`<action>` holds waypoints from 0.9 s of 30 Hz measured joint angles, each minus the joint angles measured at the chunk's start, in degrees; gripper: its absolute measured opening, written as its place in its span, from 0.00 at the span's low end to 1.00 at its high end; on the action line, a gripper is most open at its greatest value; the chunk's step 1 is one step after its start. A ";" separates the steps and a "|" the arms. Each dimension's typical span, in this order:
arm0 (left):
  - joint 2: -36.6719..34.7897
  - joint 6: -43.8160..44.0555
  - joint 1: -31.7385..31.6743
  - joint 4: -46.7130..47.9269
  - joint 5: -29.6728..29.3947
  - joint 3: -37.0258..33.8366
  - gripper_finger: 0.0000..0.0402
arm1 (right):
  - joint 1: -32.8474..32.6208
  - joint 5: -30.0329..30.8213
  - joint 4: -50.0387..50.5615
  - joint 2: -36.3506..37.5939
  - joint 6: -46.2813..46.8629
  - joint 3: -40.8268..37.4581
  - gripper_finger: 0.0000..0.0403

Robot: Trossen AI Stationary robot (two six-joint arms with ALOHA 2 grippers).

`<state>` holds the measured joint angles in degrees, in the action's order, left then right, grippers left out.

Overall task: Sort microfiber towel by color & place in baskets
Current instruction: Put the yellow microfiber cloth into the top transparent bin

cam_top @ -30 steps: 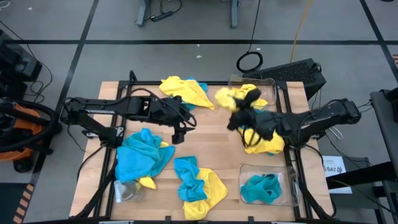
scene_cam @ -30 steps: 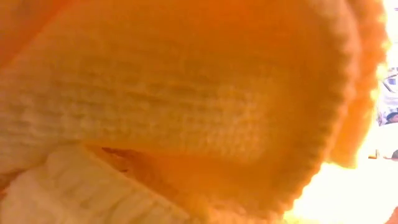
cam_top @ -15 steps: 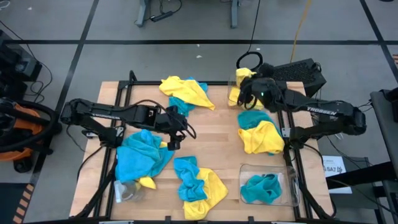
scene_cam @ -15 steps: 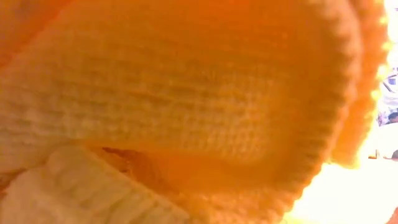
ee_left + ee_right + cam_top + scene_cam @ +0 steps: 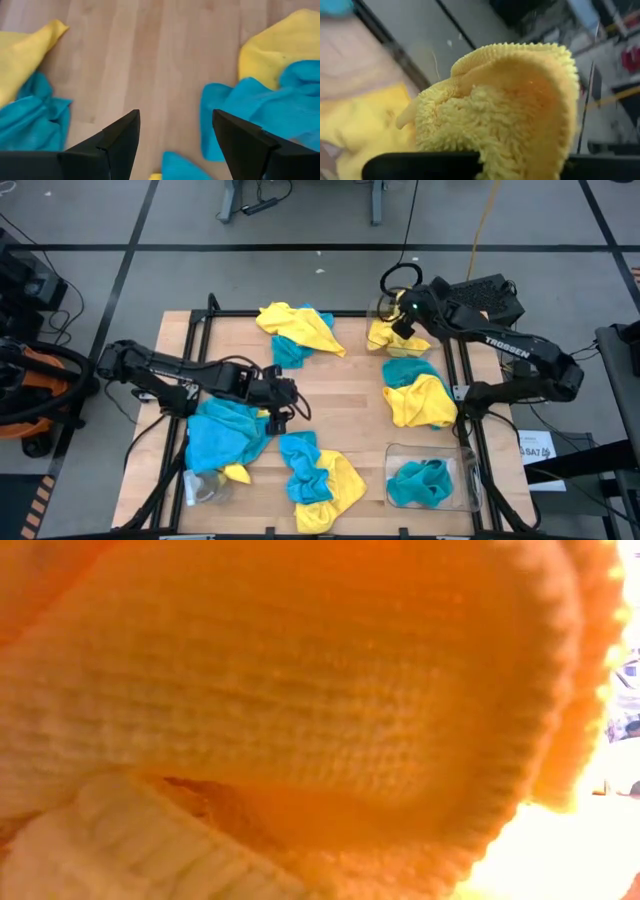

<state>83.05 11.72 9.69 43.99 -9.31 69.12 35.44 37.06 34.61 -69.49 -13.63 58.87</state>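
Observation:
My right gripper (image 5: 401,321) is shut on a yellow microfiber towel (image 5: 384,336) over the clear far-right basket (image 5: 373,312), which my arm mostly hides. My left gripper (image 5: 277,418) stands open above bare wood (image 5: 165,75). A turquoise towel heap (image 5: 228,435) lies on its left and a turquoise and yellow heap (image 5: 316,475) toward the near edge. The near-right basket (image 5: 392,455) holds a turquoise towel (image 5: 420,483). Yellow cloth (image 5: 300,710) fills the low view. My right gripper pinches a bunched fold of the yellow towel (image 5: 495,130) between its two fingers. The fingers slant down toward the table's far edge and to the left. The cloth bulges out past the fingers and hangs slack below them over the far basket; I cannot tell whether its lower end rests inside.
A yellow and turquoise heap (image 5: 296,328) lies at the far middle, and another (image 5: 418,395) by the right edge between the baskets. A small clear round object (image 5: 204,488) sits at the near left corner. A black frame (image 5: 468,430) borders the board.
My right gripper has swung with the yellow towel from the table's middle toward the far right corner, turning as it went, and now hangs over the far basket. My left gripper has come down and toward the near edge, still open.

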 joint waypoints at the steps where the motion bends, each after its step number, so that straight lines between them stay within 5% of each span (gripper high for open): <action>1: 0.00 0.04 0.63 0.01 0.01 -0.01 0.64 | 0.83 -0.04 1.52 -0.69 1.02 0.00 0.02; 8: 0.00 1.39 3.64 -0.01 -1.88 -0.02 0.64 | 5.27 -5.99 8.77 -5.73 7.69 0.00 0.02; 27: -0.01 3.02 7.48 0.02 -4.52 -0.02 0.64 | 8.92 -10.43 9.99 -20.92 15.21 -0.02 0.02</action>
<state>83.04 14.74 17.17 44.01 -13.82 69.10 44.36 26.63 44.60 -90.41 1.58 58.85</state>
